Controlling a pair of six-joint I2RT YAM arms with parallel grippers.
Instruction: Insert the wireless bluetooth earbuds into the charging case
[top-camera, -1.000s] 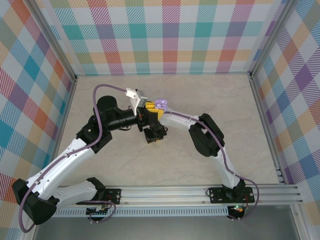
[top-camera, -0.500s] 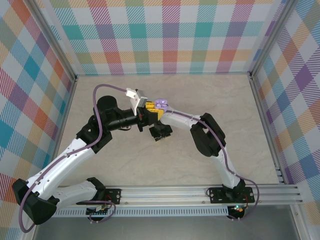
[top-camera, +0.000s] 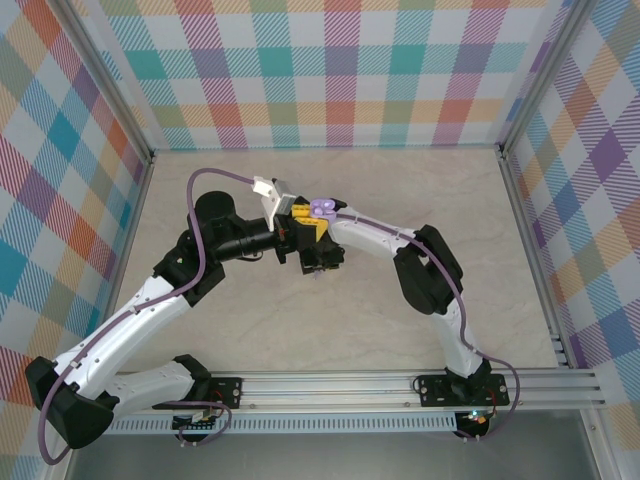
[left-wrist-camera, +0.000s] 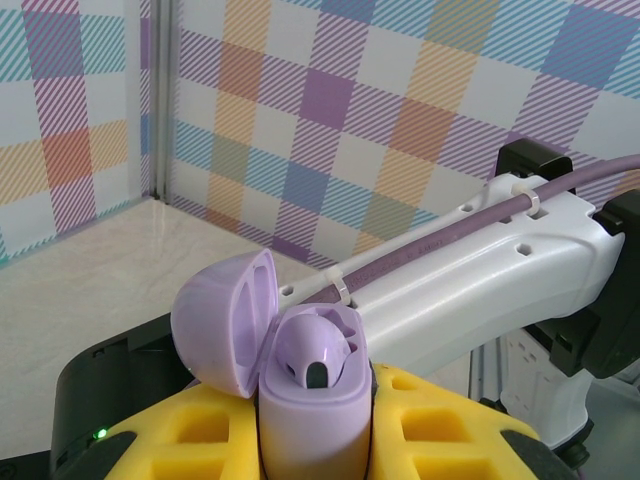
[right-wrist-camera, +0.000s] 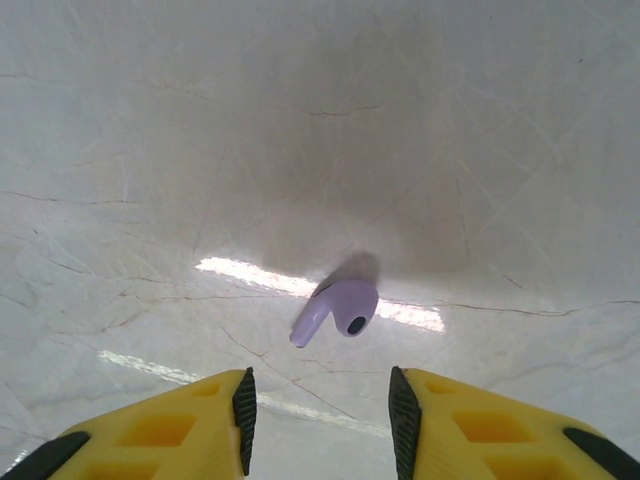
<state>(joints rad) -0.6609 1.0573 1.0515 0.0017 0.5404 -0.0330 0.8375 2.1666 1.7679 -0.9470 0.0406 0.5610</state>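
My left gripper (left-wrist-camera: 312, 445) is shut on the lilac charging case (left-wrist-camera: 310, 405), held upright between its yellow fingers with the lid (left-wrist-camera: 222, 322) swung open to the left. One lilac earbud (left-wrist-camera: 318, 352) sits in a socket of the case. A second lilac earbud (right-wrist-camera: 338, 308) lies on the marble table, stem pointing lower left. My right gripper (right-wrist-camera: 320, 420) hangs open just above and short of it, touching nothing. From above, the case (top-camera: 321, 209) and the left gripper (top-camera: 310, 218) are at mid-table, with the right gripper (top-camera: 318, 260) just in front.
The white right forearm (left-wrist-camera: 480, 280) with its purple cable passes close behind the held case. Checkered walls (top-camera: 340, 70) enclose the marble table (top-camera: 420, 190) on three sides. An aluminium rail (top-camera: 400, 385) runs along the near edge.
The right wrist has swung right and back toward the held case, and its elbow has shifted right. The left arm and case have stayed put.
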